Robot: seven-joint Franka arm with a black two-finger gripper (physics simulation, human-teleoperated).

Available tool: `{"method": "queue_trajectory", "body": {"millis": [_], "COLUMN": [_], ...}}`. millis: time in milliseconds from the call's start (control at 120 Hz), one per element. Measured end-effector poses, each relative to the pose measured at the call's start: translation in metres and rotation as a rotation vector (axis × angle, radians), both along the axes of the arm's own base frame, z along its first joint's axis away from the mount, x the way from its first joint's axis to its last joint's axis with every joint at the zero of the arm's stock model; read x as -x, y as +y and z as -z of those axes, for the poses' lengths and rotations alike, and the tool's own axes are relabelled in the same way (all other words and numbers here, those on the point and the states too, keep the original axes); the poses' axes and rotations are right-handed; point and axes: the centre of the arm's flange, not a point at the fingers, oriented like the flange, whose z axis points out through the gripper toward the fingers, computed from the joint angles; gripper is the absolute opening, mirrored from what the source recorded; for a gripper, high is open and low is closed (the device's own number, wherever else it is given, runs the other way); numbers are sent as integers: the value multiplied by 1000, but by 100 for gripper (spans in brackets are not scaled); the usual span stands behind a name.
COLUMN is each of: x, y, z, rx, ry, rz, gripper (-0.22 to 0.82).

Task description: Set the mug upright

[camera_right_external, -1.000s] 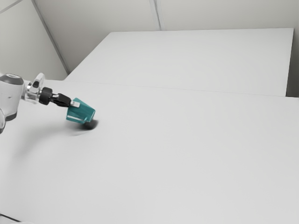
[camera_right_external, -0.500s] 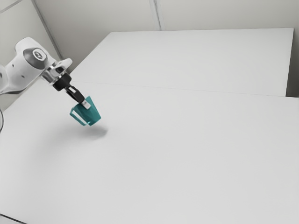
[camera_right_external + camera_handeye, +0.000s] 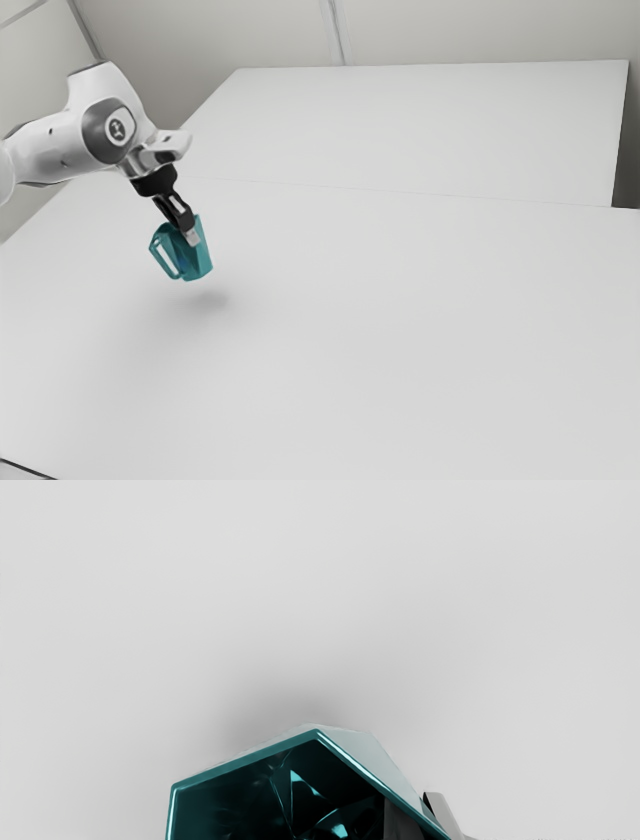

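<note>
In the exterior view, the teal mug (image 3: 200, 262) is grasped by the pincer (image 3: 191, 238) and is suspended, mouth upward but tilted, just beneath it; a soft shadow (image 3: 206, 300) is cast on the tabletop (image 3: 400, 330) below, with a gap between. The grip appears to have been placed near the rim so that the base is left free to be stood upon; levelling and lowering would be called for before release. The angular, looped handle (image 3: 164, 258) is directed toward the arm's side of the pincer, where the closing fingers are not obstructed by it. In the wrist view, the wall is seen pinched: one finger (image 3: 401, 822) is inserted within the mouth, the other is set against the outside, an arrangement by which the tilt can presumably be governed. The rim is faceted, with straight edges and sharp corners; the interior is dark and glossy, streaked by bright reflections, whereas the tabletop is matt, pale grey and smooth.
</note>
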Motion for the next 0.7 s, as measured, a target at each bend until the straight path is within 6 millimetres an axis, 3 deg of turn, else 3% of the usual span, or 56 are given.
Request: {"method": "queue_trajectory", "body": {"millis": [367, 575, 700], "x": [19, 28, 28], "y": [-57, -85, -95], "z": [11, 46, 56], "rx": [-144, -208, -240], "ry": [16, 11, -30], "rz": [-51, -74, -92], "gripper": [-18, -18, -18]}}
